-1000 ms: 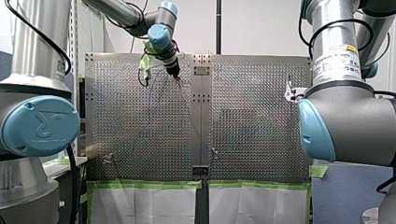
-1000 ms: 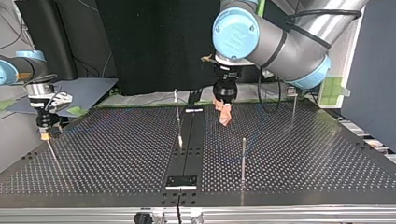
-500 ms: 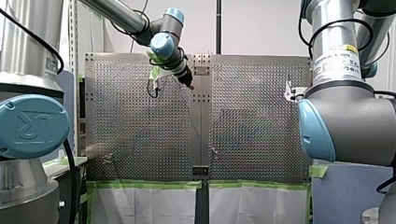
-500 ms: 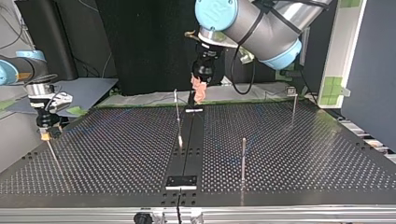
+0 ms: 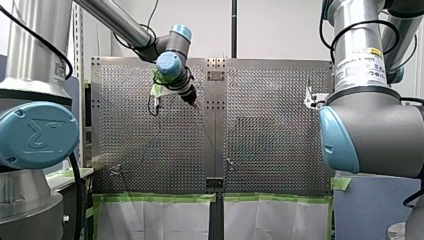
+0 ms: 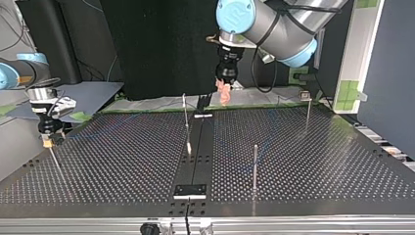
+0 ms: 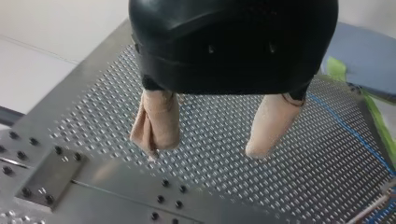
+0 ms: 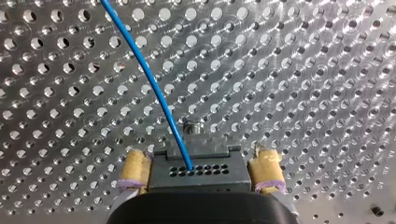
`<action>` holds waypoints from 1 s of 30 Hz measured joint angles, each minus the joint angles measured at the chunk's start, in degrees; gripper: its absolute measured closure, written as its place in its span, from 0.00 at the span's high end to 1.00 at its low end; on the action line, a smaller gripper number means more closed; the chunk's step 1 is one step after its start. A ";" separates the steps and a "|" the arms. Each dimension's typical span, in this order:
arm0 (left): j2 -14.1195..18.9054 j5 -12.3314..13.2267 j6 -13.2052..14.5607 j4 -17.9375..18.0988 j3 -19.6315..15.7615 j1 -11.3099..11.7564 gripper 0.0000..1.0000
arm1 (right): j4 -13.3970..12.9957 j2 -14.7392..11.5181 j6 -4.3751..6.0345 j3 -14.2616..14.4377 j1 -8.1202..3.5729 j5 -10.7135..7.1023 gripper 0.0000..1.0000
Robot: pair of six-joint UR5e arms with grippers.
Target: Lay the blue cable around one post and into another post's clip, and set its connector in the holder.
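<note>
Over the last second my left gripper [image 6: 225,99], black body with beige pads [image 7: 156,126], goes from low over the perforated metal table [image 6: 318,161], just right of the dark centre strip [image 6: 205,161], to raised at upper centre of the top view, over the table's far edge. In the last half second it slides a little rightward. Its pads stand apart with nothing between them, so it carries no cable. My right gripper [image 8: 201,157], yellow pads, hasn't budged at the top view's left edge. It is clamped on the dark grey connector block [image 8: 219,179], with the thin blue cable [image 8: 155,91] running out of it over the table. Likely reading: the left gripper is off the cable and repositioning. Routing around the thin metal posts [image 6: 255,166] can't be confirmed, the connector is not yet in a holder, and no holder is identifiable. Writing: "UR" logo on the blue joint cap [image 6: 237,13], top view upper centre. White label with yellow corner [image 5: 361,67] on my right arm [image 5: 370,120], front view upper right, print too small to read.
</note>
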 joint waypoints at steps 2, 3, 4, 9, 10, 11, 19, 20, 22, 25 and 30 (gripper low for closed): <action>-0.14 0.03 0.06 0.86 -0.86 0.18 0.99 | 0.01 0.00 0.00 -0.01 0.01 0.00 0.99; -0.37 0.15 -0.03 1.43 -1.44 0.36 0.99 | 0.03 0.00 0.00 -0.03 0.01 0.00 0.99; -0.62 0.29 -0.17 1.87 -1.86 0.50 0.99 | 0.03 -0.01 0.00 -0.03 0.03 0.01 0.99; -2.68 0.61 -1.34 4.30 -4.29 0.89 0.99 | 0.06 0.00 0.00 -0.05 0.08 0.00 0.99; -3.10 0.50 -1.44 4.72 -4.73 0.86 0.99 | 0.06 0.00 0.00 -0.07 0.09 0.00 0.99; -3.73 0.33 -1.53 5.37 -5.37 0.84 0.99 | 0.06 0.00 0.00 -0.07 0.10 0.00 0.99; -8.19 -1.39 -0.44 9.84 -9.84 0.61 0.99 | 0.05 -0.03 0.00 -0.06 0.28 0.00 0.99; -8.63 -1.61 -0.21 10.26 -10.28 0.53 0.99 | 0.05 -0.03 0.00 -0.06 0.30 0.00 0.99; -9.59 -1.94 0.13 11.25 -11.23 0.36 0.99 | 0.05 -0.03 0.00 -0.07 0.33 0.00 0.99; -10.89 -2.11 0.28 12.54 -12.54 0.19 0.99 | 0.05 -0.03 0.00 -0.06 0.36 0.00 0.99; -13.15 -2.17 0.24 14.94 -14.91 0.13 0.99 | 0.05 -0.03 0.00 -0.07 0.39 0.00 0.99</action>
